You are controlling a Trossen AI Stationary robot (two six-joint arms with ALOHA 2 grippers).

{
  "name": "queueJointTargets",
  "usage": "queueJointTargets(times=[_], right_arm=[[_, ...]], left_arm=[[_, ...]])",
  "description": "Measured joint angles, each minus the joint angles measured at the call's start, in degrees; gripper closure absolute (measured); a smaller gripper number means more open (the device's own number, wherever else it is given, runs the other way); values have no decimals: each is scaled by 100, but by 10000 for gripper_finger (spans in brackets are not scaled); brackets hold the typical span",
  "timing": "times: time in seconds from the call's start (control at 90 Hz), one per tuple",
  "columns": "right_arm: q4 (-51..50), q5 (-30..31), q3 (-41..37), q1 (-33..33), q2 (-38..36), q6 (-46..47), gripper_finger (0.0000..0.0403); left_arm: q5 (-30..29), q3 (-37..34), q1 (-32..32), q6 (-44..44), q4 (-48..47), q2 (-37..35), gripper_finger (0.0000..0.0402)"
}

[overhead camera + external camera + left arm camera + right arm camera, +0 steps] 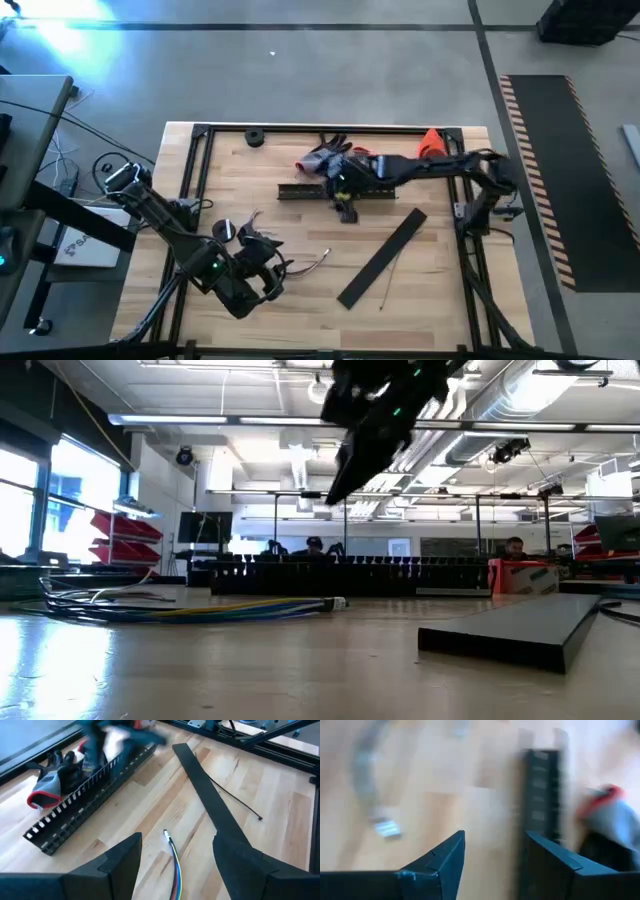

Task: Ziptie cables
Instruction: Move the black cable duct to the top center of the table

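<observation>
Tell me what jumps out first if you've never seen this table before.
Probably the long flat black strip lying diagonally on the wooden table, right of centre. Behind it, the right end effector hovers, open, over a slotted black cable duct beside grey-and-red gloves. Front left, the open left end effector points at the cables.

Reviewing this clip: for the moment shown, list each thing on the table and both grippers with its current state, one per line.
left gripper: open, empty, over the cable end
right gripper: open, empty, beside the slotted strip
cables: lying loose on the table, not tied
slotted strip: lying flat, near the gloves
flat black strip: lying diagonally, untouched
gloves: lying on the table
thin black zip tie: lying loose, unused
</observation>
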Motion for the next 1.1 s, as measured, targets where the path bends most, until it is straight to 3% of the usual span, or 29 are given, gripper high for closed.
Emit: queueJointTargets(times=[0.2, 0.344, 0.467, 0.589, 0.911, 1.1], right_arm=[[884, -356, -1411, 1117, -958, 1305, 238], [1980, -774, -2332, 1892, -1118, 2323, 244], [2250, -214, -2580, 2530, -1012, 2383, 235], [1997, 337, -2483, 2900, -856, 2260, 207], [1827, 249, -2267, 3050, -226, 492, 80], [1817, 434, -2267, 2844, 294, -166, 56]], left_arm=[[-473, 0, -160, -109, -60, 4, 177], [-575, 0, -140, -105, -84, 29, 177], [-541, 0, -96, -103, -90, 66, 177], [-470, 0, -96, -106, -89, 138, 177], [307, 0, 190, -201, -73, 347, 177], [534, 0, 405, -206, -69, 354, 177]])
